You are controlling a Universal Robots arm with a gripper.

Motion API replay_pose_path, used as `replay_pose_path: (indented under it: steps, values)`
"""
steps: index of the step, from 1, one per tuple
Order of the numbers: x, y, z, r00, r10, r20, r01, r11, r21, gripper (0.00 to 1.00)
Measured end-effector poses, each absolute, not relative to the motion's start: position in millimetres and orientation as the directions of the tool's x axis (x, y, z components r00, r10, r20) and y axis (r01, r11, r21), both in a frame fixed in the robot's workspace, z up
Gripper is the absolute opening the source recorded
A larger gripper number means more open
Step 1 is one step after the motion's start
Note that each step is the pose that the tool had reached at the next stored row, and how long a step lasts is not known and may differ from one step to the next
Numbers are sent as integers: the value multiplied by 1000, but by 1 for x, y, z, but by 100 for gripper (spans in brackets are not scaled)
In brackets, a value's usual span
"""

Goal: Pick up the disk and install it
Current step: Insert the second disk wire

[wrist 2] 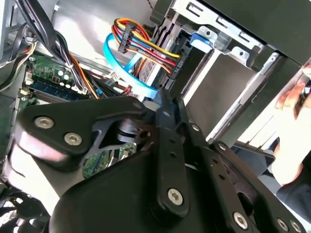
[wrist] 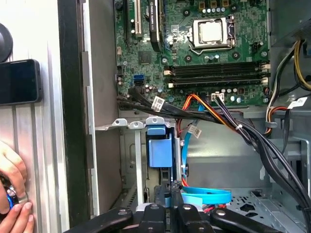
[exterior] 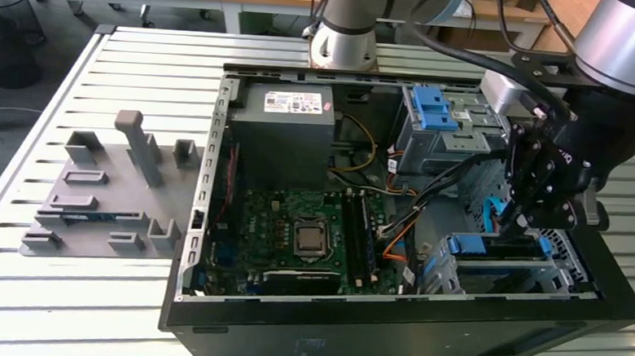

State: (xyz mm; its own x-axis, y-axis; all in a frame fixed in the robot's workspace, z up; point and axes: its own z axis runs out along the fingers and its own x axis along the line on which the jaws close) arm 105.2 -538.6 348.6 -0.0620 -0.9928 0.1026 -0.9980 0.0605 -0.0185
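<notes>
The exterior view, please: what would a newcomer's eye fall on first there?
Probably the open black computer case lying on the slatted metal table, its green motherboard exposed. Next, the arm's black gripper reaching down inside the case at the exterior view's right, just above the blue-framed disk in the drive cage.

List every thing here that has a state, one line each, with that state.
computer case: side panel off, interior exposed.
disk: seated in the lower drive cage, blue bracket edge showing.
gripper: just above the disk, fingers closed together in the first wrist view.
blue latch piece: sitting on top of the upper drive cage.
processor socket: uncovered, no cooler on it.
grey fixture: on the table beside the case, memory module in the long slot, other slots unfilled.
</notes>
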Motion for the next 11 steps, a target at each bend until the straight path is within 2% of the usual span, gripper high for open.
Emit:
replay_pose_path:
  steps: [1,6,11]
  values:
    - [105,-539,348,-62,-994,95,-998,61,-18,16]
    - [105,-539,344,-62,-997,52,-998,61,-15,16]
    - [105,-539,341,-62,-997,50,-998,61,-15,16]
